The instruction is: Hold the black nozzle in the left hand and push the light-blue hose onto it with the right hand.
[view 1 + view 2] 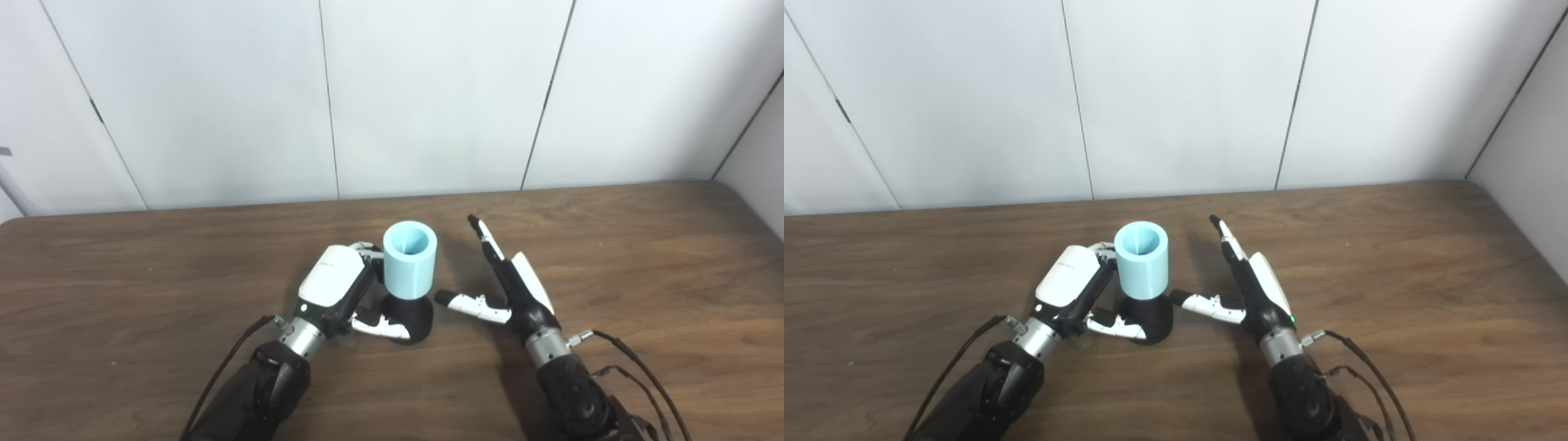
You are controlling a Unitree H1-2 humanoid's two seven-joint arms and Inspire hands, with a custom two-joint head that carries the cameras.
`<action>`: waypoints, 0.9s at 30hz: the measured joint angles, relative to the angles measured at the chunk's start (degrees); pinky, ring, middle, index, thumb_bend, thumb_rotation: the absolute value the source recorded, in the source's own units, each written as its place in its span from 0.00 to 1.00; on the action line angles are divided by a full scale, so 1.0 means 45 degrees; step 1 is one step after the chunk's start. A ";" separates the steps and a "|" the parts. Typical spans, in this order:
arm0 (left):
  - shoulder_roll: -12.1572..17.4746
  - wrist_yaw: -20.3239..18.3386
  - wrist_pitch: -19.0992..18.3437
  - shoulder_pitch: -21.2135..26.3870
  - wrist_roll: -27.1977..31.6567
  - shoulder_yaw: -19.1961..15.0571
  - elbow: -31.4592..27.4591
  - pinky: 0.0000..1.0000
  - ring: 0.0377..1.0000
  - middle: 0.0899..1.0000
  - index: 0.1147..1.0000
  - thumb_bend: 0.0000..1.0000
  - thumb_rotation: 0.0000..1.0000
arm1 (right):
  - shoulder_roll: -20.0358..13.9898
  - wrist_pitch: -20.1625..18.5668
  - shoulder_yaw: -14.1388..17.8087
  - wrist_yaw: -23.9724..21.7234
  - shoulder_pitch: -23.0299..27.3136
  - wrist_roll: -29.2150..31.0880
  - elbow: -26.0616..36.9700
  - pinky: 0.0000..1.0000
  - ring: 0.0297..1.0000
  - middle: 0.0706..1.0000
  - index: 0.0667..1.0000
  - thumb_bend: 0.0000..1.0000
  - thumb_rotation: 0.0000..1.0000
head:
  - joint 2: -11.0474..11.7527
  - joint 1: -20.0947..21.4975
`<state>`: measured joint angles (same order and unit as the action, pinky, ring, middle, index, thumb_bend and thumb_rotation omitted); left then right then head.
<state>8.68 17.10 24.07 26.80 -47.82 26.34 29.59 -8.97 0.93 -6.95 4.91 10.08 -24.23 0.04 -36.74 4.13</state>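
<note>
Light-blue hose [410, 260]: a short, wide cylinder standing upright, long axis vertical, open mouth facing up. It sits on top of the black nozzle [409, 318], whose rounded base rests on the wooden table [643, 257]. Hose and nozzle form one vertical stack, near the table's middle, a little toward the near side.

Left hand [340, 291]: on the left side of the stack, closed around it. Thumb lies across the front of the nozzle base, touching it; the curled fingers [367, 250] reach behind the lower left of the hose. White back of the hand faces up and left. How firmly it grips cannot be read, but contact with the nozzle is plain.

Right hand [508, 288]: just right of the stack, holding nothing. Fingers straight and together, pointing away toward the wall; thumb spread wide, pointing left toward the nozzle base. Thumb tip is just beside the base; whether it touches cannot be told from either eye view. A clear gap lies between the palm and the hose wall.

Room: bare table surface to the right of the right hand and to the left of the left arm, and a broad strip behind the stack up to the far table edge, where the white panelled wall [429, 92] begins. The table's right edge is well apart from the hands. Cables trail from both wrists toward the near edge.
</note>
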 measured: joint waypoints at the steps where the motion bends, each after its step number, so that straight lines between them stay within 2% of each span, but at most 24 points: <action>1: 0.0000 -0.0002 0.0000 0.0000 0.0001 0.0000 0.0000 0.76 0.49 0.39 0.42 0.50 0.00 | -0.0031 0.0002 -0.0016 0.0009 -0.0003 -0.0228 0.0353 1.00 1.00 1.00 1.00 1.00 0.79 | 0.0000 0.0000; 7: -0.0003 -0.0033 -0.0003 0.0000 0.0004 0.0000 0.0001 0.77 0.49 0.39 0.42 0.50 0.00 | -0.0539 0.0519 -0.0271 -0.0034 0.0053 -0.1506 0.2425 1.00 1.00 1.00 1.00 1.00 0.88 | 0.0000 -0.0020; 12: -0.0001 -0.0023 -0.0002 -0.0001 0.0004 0.0000 0.0002 0.77 0.49 0.39 0.42 0.50 0.00 | -0.1069 0.0532 -0.0531 -0.0609 0.0051 -0.2095 0.3548 1.00 1.00 1.00 1.00 1.00 0.91 | 0.0000 -0.0020; 21: -0.0003 -0.0020 -0.0002 0.0000 0.0004 0.0000 0.0005 0.78 0.49 0.39 0.42 0.50 0.00 | -0.1199 0.0495 -0.0875 -0.1882 0.0053 -0.2551 0.5075 1.00 1.00 1.00 0.99 1.00 0.89 | -0.0020 -0.0059; 25: -0.0001 -0.0034 -0.0003 -0.0001 0.0006 0.0000 0.0005 0.78 0.49 0.39 0.42 0.50 0.00 | -0.1246 0.0504 -0.1130 -0.2445 0.0102 -0.3392 0.5483 1.00 1.00 1.00 0.97 1.00 0.81 | -0.0020 -0.0078; 27: -0.0001 -0.0038 -0.0003 -0.0001 0.0008 0.0000 0.0005 0.78 0.49 0.39 0.42 0.50 0.00 | -0.1293 0.0511 -0.1350 -0.2806 0.0216 -0.3983 0.5792 1.00 1.00 0.99 0.96 1.00 0.81 | 0.0000 -0.0078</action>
<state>8.67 16.93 24.06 26.79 -47.79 26.34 29.62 -14.79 3.23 -13.03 -7.71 11.05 -42.16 26.10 -36.74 3.78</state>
